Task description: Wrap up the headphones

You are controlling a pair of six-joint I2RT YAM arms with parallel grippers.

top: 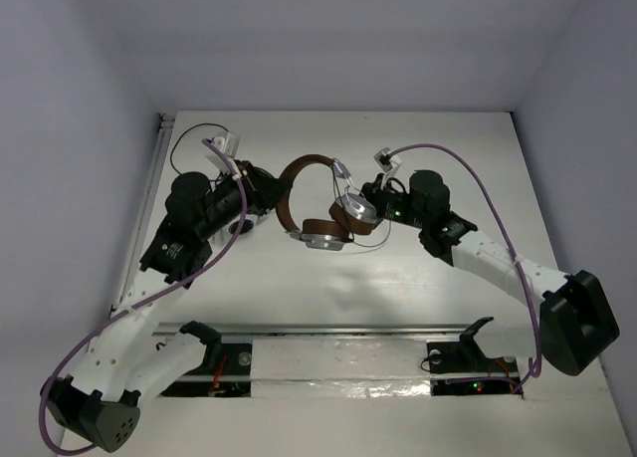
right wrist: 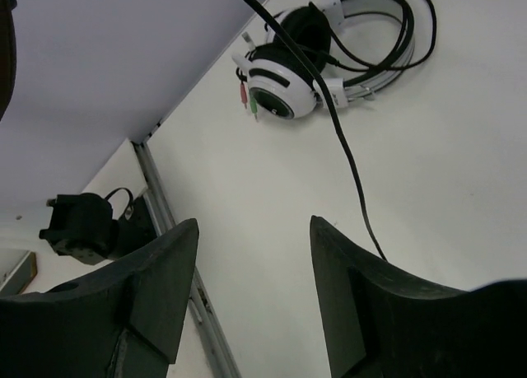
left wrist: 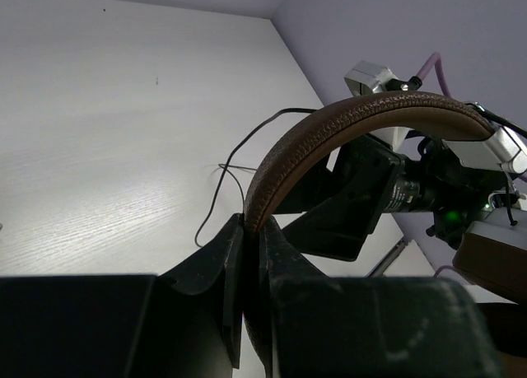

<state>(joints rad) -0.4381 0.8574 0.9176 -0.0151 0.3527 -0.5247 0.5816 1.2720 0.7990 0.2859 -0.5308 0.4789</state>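
Note:
The headphones (top: pixel 299 178) hang above mid-table, brown headband arching toward the back, and the silver cups with brown pads (top: pixel 333 233) toward the front. My left gripper (top: pixel 267 193) is shut on the left side of the headband; in the left wrist view the jaws (left wrist: pixel 251 230) pinch the brown band (left wrist: pixel 346 123). A thin dark cable (left wrist: pixel 239 156) trails on the table behind it. My right gripper (top: pixel 372 193) is beside the right cup; in its wrist view it (right wrist: pixel 255 221) is open and empty, and a dark cable (right wrist: pixel 346 147) runs down by its right finger.
A white and black headset (right wrist: pixel 288 81) with a wrapped cable lies on the table at the top of the right wrist view. A metal rail (top: pixel 328 330) crosses the near edge. Walls close in the table at the left, back and right. Purple robot cables (top: pixel 478 183) loop over both arms.

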